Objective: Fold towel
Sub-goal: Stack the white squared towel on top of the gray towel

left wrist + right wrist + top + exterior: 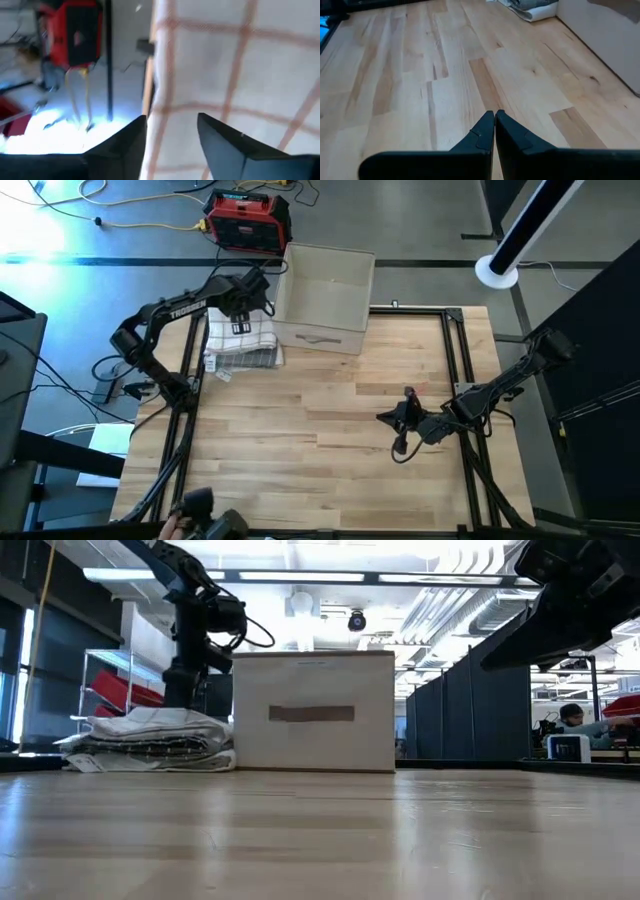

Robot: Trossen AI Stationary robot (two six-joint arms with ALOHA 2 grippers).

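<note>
A stack of folded towels [243, 345] [150, 735] lies at the table's far left, next to a white box [325, 295]. The top towel [240, 65] is white with thin red checks. My left gripper [242, 320] [172, 132] is open directly over the stack's far side, and the towel's edge [157, 75] runs between its fingers in the left wrist view. My right gripper [383, 418] [495, 117] is shut and holds nothing. It hovers low over bare wood at the table's right middle, pointing toward the stack [535, 10]. My left gripper comes at the top towel from above with its fingers spread over the towel's edge [157, 75]. Whether the fingertips touch the cloth I cannot tell.
The white box [312, 710] stands at the far edge, close to the right of the stack. A black frame rail [200, 340] runs along the table's left side, another [455, 360] along the right. A red device [248, 220] sits on the floor beyond. Bare wood [320, 440] fills the table's middle and near part.
</note>
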